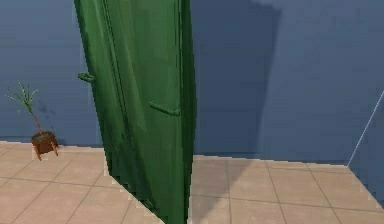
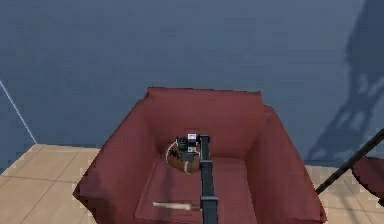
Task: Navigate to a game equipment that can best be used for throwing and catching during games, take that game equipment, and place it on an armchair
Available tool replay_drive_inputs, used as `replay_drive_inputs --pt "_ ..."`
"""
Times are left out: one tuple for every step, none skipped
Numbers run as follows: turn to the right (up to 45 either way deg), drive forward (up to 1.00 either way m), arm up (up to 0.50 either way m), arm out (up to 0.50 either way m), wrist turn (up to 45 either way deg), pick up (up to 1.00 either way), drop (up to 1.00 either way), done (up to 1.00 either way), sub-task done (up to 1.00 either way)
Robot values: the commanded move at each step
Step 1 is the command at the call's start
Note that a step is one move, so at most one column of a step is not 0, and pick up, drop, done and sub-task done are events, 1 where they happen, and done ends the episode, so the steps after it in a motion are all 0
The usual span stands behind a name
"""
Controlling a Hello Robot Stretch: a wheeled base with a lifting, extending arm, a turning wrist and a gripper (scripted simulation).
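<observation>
Red armchair [image 2: 120, 150]: gripper [image 2: 181, 153] at seat w/ round brownish blob [image 2: 173, 160] at its tip, can't tell if held or what state grip is in; pale stick [image 2: 172, 206] near seat's front edge. Fwd: green door [image 1: 140, 100] ajar close ahead, potted plant [image 1: 40, 135] by wall at left, bare tiles [image 1: 290, 195] right of door.

Soft, even light fills both views, with a grey shadow on the blue wall [image 1: 300, 90] beside the green door [image 1: 140, 100].

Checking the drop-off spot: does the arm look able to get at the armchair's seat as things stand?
Probably yes: the arm seems to extend above the armchair, between its armrests, and nothing stands in its path. A thin pale thing lies at the seat's front.
</observation>
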Motion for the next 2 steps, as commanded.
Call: replay_drive_inputs --pt "0.0 0.00 0.10 0.00 0.0 0.00 0.00 0.00 0.00" --pt "0.0 0.00 0.00 -0.08 0.0 0.00 0.00 0.00 0.00"
